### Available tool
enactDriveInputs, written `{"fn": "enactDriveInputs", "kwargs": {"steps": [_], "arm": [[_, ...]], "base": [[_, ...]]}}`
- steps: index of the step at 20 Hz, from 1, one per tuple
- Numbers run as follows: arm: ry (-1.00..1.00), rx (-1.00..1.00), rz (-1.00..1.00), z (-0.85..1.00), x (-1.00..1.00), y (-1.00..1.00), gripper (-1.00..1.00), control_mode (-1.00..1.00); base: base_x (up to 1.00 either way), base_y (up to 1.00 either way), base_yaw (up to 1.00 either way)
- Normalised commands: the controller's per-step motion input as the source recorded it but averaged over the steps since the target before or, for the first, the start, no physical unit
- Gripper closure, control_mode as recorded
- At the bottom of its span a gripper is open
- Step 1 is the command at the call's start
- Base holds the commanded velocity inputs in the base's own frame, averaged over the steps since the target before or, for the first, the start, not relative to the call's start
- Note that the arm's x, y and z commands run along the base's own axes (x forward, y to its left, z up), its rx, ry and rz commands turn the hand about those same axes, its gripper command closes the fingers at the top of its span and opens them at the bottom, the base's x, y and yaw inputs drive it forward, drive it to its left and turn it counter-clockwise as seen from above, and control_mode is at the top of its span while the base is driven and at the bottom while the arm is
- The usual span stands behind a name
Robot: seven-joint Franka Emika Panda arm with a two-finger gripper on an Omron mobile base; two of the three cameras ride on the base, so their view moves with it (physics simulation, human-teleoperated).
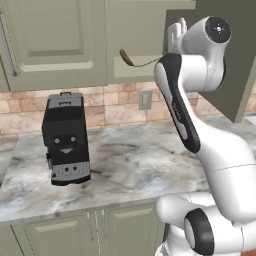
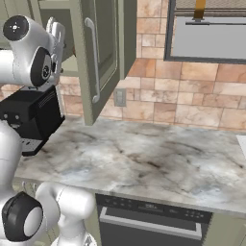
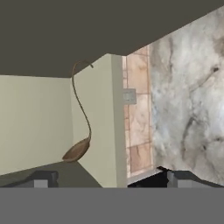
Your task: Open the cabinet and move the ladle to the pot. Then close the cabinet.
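Note:
The sage-green upper cabinet stands open, its door (image 2: 106,53) swung out toward me with the long silver bar handle (image 2: 94,62) on its face; in the left base view the door (image 1: 239,85) is the dark panel at the right. Inside, the brown ladle (image 1: 127,58) lies on the cabinet floor, scoop to the left, thin handle running right. In the hand view the ladle (image 3: 78,149) lies ahead, its handle curving away. My gripper (image 3: 113,179) is open and empty at the cabinet's mouth (image 1: 176,31), short of the ladle. The pot is out of view.
A black coffee machine (image 1: 65,137) stands on the marble counter (image 1: 145,165) below the cabinet, left of the arm. A wall outlet (image 2: 119,97) sits on the brick backsplash. A dishwasher front (image 2: 149,218) is under the counter, and a window (image 2: 209,33) is at the upper right.

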Motion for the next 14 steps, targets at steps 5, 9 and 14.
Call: {"fn": "enactDriveInputs", "kwargs": {"steps": [5,9,14], "arm": [[-0.03,-0.01,0.0,0.0,0.29,0.0,-1.0,-1.0],[-0.01,-0.01,0.0,0.0,0.34,0.0,-1.0,-1.0],[-0.03,0.0,0.0,0.0,0.21,0.0,-1.0,-1.0]], "base": [[0.0,0.0,0.0],[0.0,0.0,0.0],[0.0,0.0,0.0]]}}
